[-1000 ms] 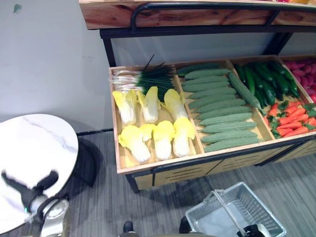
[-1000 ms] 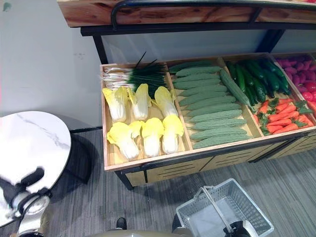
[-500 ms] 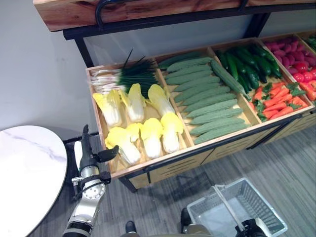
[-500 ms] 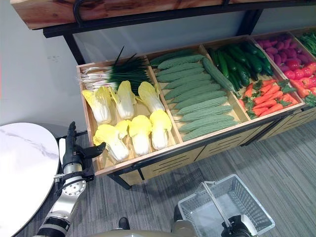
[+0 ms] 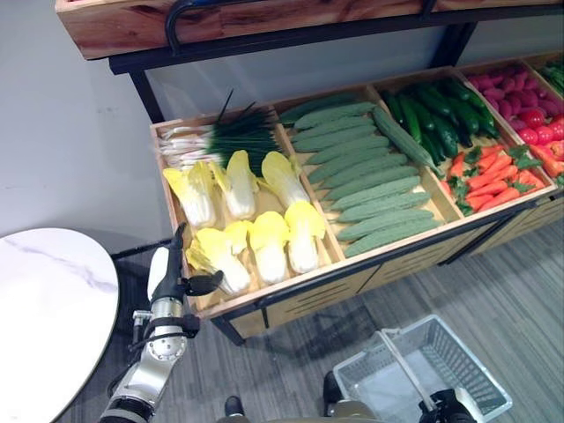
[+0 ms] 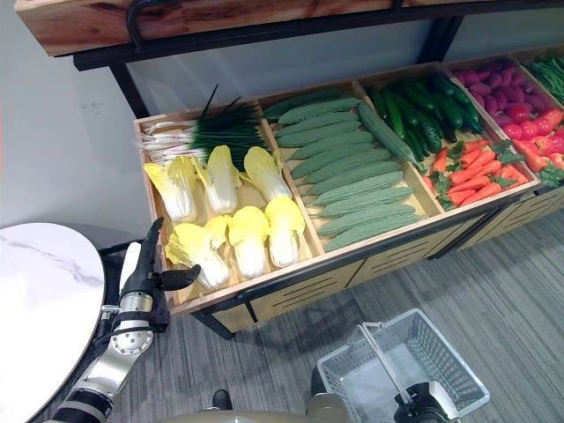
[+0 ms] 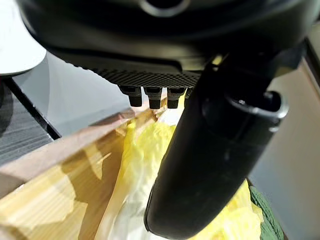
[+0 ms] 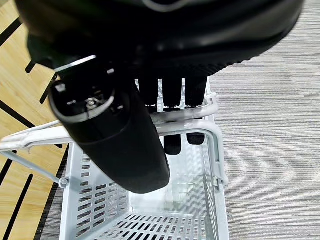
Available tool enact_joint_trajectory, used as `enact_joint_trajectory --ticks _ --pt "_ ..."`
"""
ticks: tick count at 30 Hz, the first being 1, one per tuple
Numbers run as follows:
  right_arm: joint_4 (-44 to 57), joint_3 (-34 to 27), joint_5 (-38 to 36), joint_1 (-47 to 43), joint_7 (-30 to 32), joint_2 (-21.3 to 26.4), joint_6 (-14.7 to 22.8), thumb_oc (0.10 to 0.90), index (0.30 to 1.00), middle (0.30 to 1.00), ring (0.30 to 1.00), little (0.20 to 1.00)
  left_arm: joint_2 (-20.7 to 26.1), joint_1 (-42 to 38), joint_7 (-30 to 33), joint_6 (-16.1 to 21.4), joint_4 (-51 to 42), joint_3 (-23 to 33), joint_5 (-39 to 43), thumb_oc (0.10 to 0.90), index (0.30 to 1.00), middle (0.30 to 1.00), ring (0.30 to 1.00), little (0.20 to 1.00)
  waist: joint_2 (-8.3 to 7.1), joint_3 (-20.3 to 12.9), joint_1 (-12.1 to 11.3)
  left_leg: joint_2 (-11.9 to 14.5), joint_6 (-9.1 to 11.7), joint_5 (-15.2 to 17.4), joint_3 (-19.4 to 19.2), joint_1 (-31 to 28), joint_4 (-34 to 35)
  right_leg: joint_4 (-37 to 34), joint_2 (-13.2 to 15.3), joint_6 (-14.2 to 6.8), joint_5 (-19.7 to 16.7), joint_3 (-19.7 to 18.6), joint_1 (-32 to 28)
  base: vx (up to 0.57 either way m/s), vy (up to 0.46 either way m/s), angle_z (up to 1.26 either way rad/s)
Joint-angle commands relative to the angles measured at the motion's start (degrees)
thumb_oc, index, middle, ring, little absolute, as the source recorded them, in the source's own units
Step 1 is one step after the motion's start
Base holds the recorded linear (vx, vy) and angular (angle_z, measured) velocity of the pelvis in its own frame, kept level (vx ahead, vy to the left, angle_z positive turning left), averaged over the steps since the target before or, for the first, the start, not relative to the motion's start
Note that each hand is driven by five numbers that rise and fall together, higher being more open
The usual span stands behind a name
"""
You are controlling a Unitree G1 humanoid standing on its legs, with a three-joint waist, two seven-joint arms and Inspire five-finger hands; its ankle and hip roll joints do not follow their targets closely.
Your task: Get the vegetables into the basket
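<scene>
- Since half a second ago the left robot hand (image 5: pixel 173 280) has moved in toward the front left corner of the wooden crate (image 5: pixel 231 305); it now hangs at the crate's edge with fingers straight and thumb spread out, gripping nothing.
- Nearest, the right robot hand (image 8: pixel 150 100) has its fingers curled round the handle (image 8: pixel 200 114) of the white plastic basket (image 5: pixel 423 374), carrying it low over the grey floor (image 5: pixel 511 308) just in front of the stand, likely so picked produce can drop straight in. No vegetable lies in the basket yet.
- Just past the left fingertips lie the yellow cabbages (image 5: pixel 256 247), the closest vegetables and probably the target; the wrist view shows their leaves right beyond the crate's wall.
- Further right sit the rows of green gourds (image 5: pixel 370 176), then cucumbers (image 5: pixel 445 123) and carrots (image 5: pixel 493 176).
- Farthest back in the cabbage compartment are the green onions (image 5: pixel 225 137).
- At the left stands a round white worktop (image 5: pixel 48 308), bearing nothing.
</scene>
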State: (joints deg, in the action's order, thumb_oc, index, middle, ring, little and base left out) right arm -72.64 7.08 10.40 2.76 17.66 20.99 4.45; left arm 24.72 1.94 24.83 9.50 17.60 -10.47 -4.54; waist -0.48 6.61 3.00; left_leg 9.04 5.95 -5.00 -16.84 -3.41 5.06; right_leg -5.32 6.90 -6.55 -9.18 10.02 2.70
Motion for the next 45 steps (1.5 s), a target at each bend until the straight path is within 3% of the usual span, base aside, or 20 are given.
enact_joint_trajectory --ticks 1,16,30,41,44,45 --pt "-0.73 1.63 -0.51 -2.22 2.09 0.89 1.39 0.4 0.3 0.3 0.3 0.3 1.61 -3.43 1.26 5.22 -5.09 2.48 -0.87 0.9 1.0 1.0 1.0 1.0 -3.57 -1.76 0.06 0.99 1.38 2.74 3.84 -0.16 -0.06 0.32 4.34 -4.91 2.0 -0.8 -1.45 0.0 0.0 0.0" --pt "-0.88 2.85 0.24 -2.46 2.13 0.71 -0.39 0.4 0.3 0.3 0.3 0.3 -4.6 -6.83 -0.51 3.3 -1.36 1.1 10.08 0.9 1.0 1.0 1.0 1.0 -3.75 -1.7 0.96 1.16 1.24 2.75 3.62 -0.58 -0.06 0.32 3.94 -4.58 2.12 -1.24 -1.52 0.0 0.0 0.0" --pt "-0.45 4.06 -0.39 -3.32 2.48 -0.06 -0.04 0.4 0.3 0.3 0.3 0.3 -2.52 -9.56 -2.12 0.99 0.55 -4.86 -0.69 0.9 1.0 1.0 1.0 1.0 -3.9 -1.57 1.53 1.43 1.28 3.03 3.01 -0.83 -0.06 0.32 3.39 -4.44 2.38 -2.09 -1.27 0.0 -0.003 -0.01" --pt "-1.23 3.98 -0.27 -3.11 2.37 -0.35 -1.45 0.4 0.3 0.3 0.3 0.3 -7.09 -6.73 -1.73 -5.13 10.38 -2.63 1.04 0.9 1.0 1.0 1.0 1.0 -3.76 -1.74 1.52 1.48 1.11 2.98 2.91 -1.1 -0.06 0.32 3.25 -4.34 2.26 -2.15 -1.42 0.0 0.0 0.0" --pt "-1.1 4.27 -0.01 -3.3 2.13 -0.31 -1.88 0.4 0.3 0.3 0.3 0.3 -7.63 -6.67 -2.88 -5.82 13.39 -3.37 0.58 0.4 0.3 0.3 0.3 0.3 -3.74 -1.77 1.61 1.42 1.06 3.05 2.73 -1.13 -0.06 0.32 3.19 -4.31 2.16 -2.37 -1.33 0.0 0.002 -0.02" --pt "-1.17 4.35 0.03 -3.25 1.91 -0.28 -1.94 0.4 0.3 0.3 0.3 0.3 -7.75 -6.61 -3.13 -5.83 14.14 -3.43 0.47 0.4 0.3 0.3 0.3 0.3 -3.75 -1.78 1.65 1.39 1.06 3.07 2.68 -1.16 -0.06 0.32 3.19 -4.32 2.15 -2.42 -1.3 -0.02 0.008 -0.06"
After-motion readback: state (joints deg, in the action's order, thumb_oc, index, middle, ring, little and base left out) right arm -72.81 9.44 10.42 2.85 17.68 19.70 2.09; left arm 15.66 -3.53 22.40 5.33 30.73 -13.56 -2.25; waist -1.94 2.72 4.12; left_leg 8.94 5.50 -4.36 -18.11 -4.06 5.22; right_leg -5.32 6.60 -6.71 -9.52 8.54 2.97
